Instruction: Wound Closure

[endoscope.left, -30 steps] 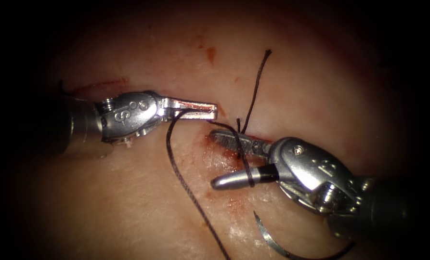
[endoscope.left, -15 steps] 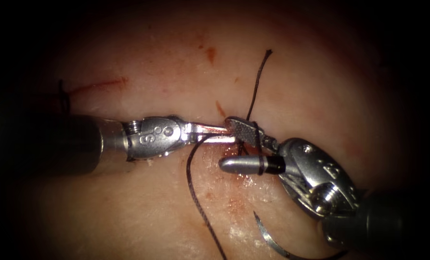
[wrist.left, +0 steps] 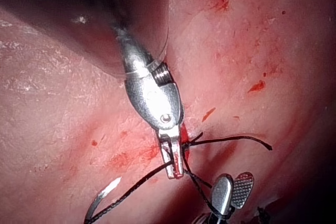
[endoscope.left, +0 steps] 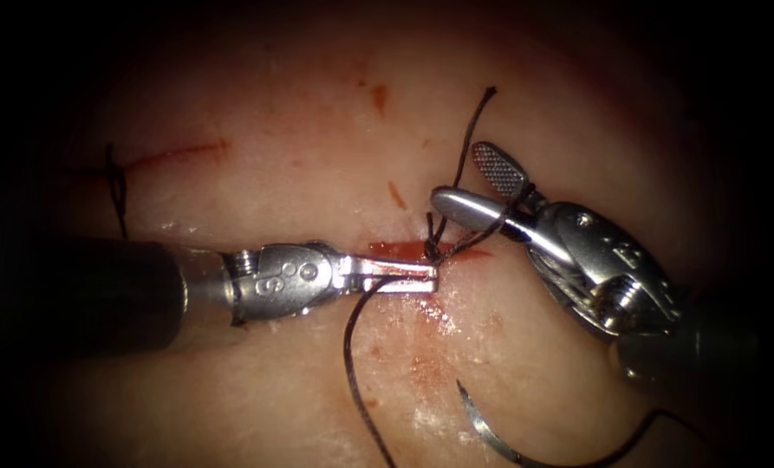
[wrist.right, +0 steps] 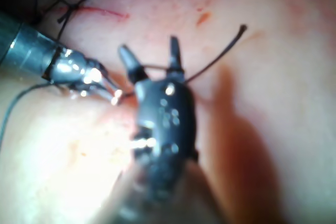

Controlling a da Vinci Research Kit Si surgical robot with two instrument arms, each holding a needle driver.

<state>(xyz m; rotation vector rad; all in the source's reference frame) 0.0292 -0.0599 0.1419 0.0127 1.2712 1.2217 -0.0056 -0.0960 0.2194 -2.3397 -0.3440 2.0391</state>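
While one needle (endoscope.left: 525,446) lies free: left gripper (endoscope.left: 421,276) clamping thread (endoscope.left: 352,364), right gripper (endoscope.left: 478,184) agape, empty

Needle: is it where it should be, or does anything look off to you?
The needle lies loose on the tissue below the cut, held by neither tool. The left tool is shut on the thread. The right tool is open, with thread wrapped around it.

Glossy metal left pincer (endoscope.left: 421,277), wet glistening tissue (endoscope.left: 274,373), matt dark thread (endoscope.left: 352,364).
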